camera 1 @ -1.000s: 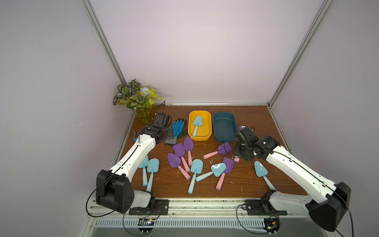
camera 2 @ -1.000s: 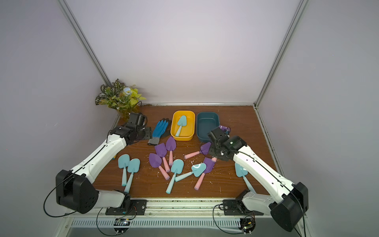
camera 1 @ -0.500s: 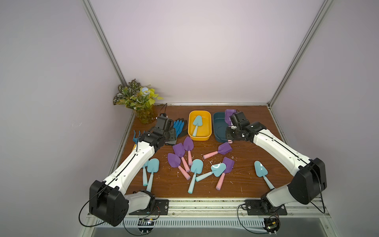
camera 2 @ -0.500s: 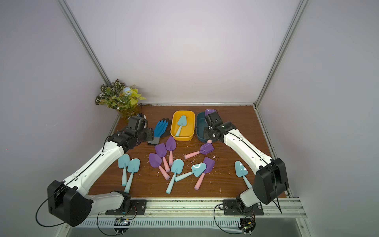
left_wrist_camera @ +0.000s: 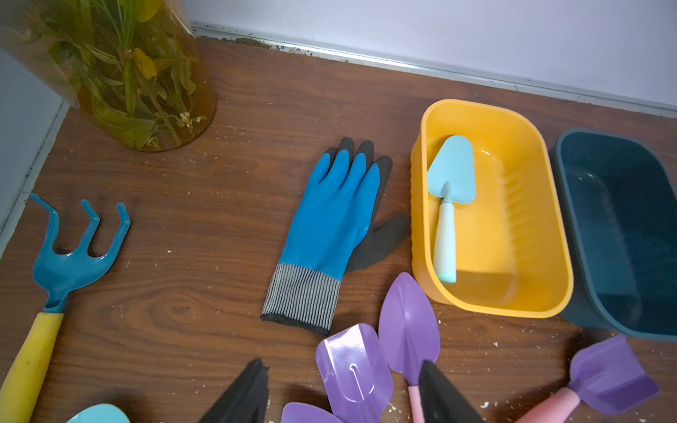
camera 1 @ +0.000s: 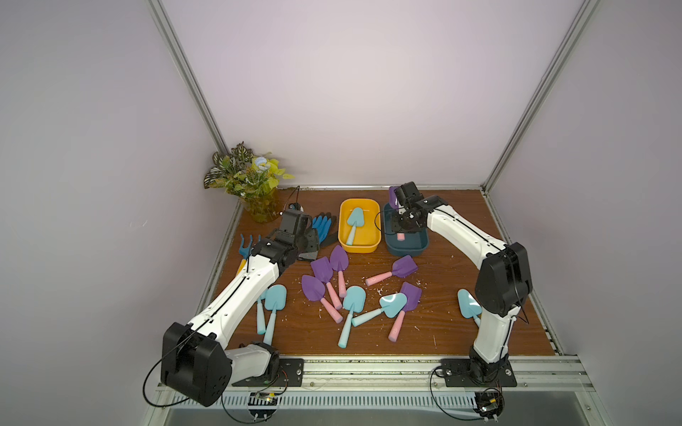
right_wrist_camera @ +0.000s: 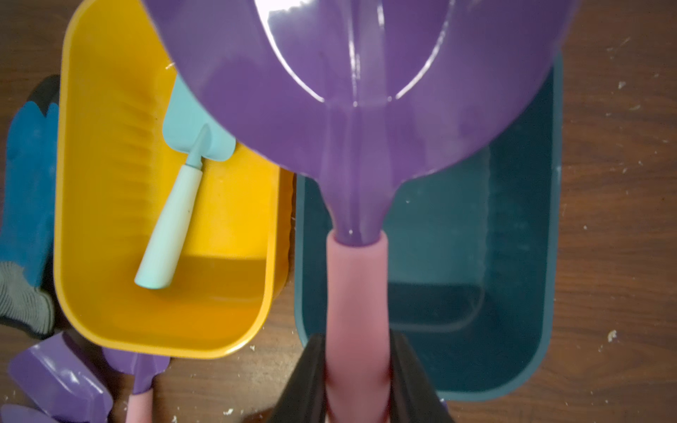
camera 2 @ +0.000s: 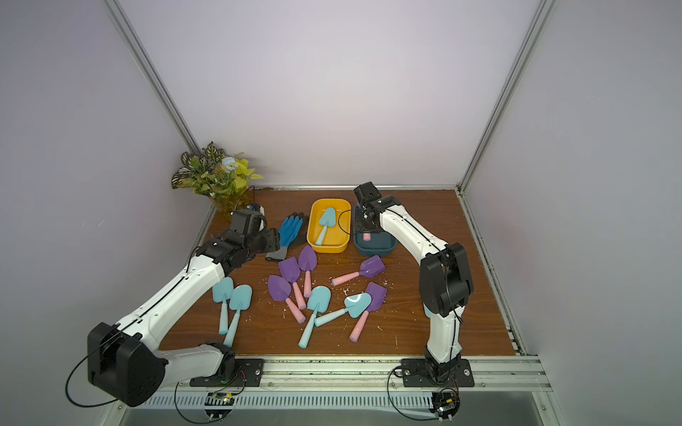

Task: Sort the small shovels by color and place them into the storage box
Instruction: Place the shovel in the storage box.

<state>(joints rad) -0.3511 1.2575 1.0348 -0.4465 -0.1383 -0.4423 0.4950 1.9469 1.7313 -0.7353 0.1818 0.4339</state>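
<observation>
The right claw (right_wrist_camera: pixel 357 381) is clamped on the pink handle of one of the small shovels, the held shovel (right_wrist_camera: pixel 351 91). It has a glossy purple blade, broad and rounded, with a raised rib down its middle, and it narrows into a smooth, matte pink grip. It hangs over the dark teal box (right_wrist_camera: pixel 520 256), which stands just to the right of the yellow box (camera 1: pixel 360 249), their long walls almost touching.

In a top view the held shovel's long axis runs parallel to the yellow box's long sides. The blade (camera 1: pixel 393 195) points toward the back wall and the handle end toward the front. The blade end seems raised above the handle end, though I cannot judge how steeply.

Inside the yellow box lies one aqua shovel (camera 1: pixel 355 221), all pale blue. Its triangular blade is at the far end, and its handle slants toward the near left corner.

In front of the yellow box, loose shovels are scattered on the desk (camera 1: pixel 443 332). The purple ones (camera 1: pixel 321 269) are clustered closest, blades mostly toward the box. The aqua ones (camera 1: pixel 353 298) lie farther forward, with handles trailing to the front.

The left claw (left_wrist_camera: pixel 340 362) is left of the yellow box, above the desk near the blue gloves (left_wrist_camera: pixel 337 212). Its fingers are apart and hold nothing.
</observation>
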